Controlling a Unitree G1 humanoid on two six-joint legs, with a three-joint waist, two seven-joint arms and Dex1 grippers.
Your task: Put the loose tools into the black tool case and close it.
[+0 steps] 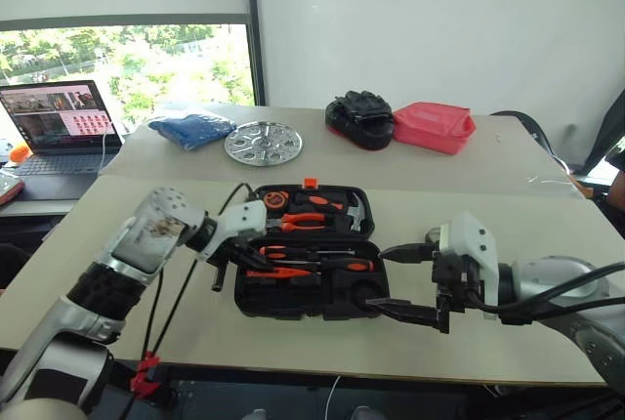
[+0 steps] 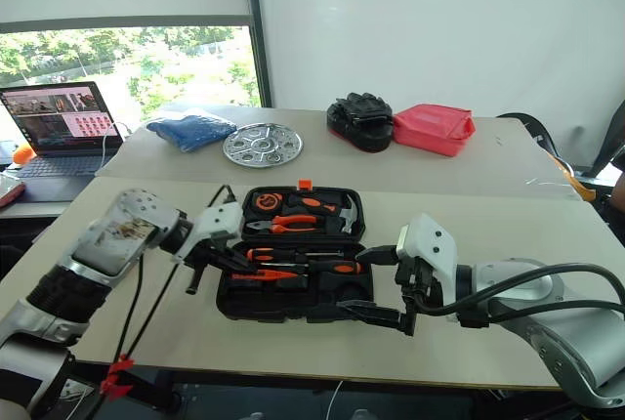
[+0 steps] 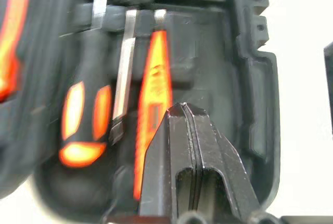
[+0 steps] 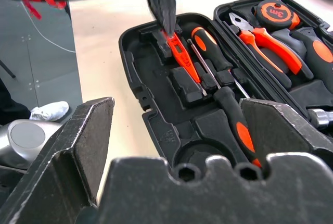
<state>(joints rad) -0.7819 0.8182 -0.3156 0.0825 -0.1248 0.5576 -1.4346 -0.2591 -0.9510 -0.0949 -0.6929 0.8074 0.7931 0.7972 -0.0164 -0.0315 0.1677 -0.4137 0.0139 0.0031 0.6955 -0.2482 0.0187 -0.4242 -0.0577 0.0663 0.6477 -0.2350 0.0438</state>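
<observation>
1. Lying open near the front edge of the table (image 1: 127, 244), the black tool case (image 1: 303, 288) has both halves flat, lid half toward the far edge with its orange latch (image 1: 311, 184) showing
2. Lid half holds the tape measure (image 4: 274, 11), the orange-handled pliers (image 4: 265, 44) and a hammer (image 1: 356, 213)
3. Near half holds a slim orange tool (image 4: 181, 54), a thin screwdriver (image 4: 205, 67) beside it and two black-and-orange-handled screwdrivers (image 4: 216, 52), all lying in their recesses
4. Left gripper (image 1: 237, 256) has its two black fingers pressed together with nothing between them; its tip sits right at the slim orange tool, at the left end of the near half, and I cannot tell whether it touches
5. Right gripper (image 1: 395, 278) hangs by the right end of the case with its fingers spread wide apart and empty, the lower finger (image 1: 405, 313) over the case's near right corner
6. On the far table sit a blue bundle (image 1: 192, 130), a round metal plate (image 1: 263, 143), black gloves (image 1: 361, 117) and a red pouch (image 1: 434, 125); a laptop (image 1: 61, 125) stands open at the left
</observation>
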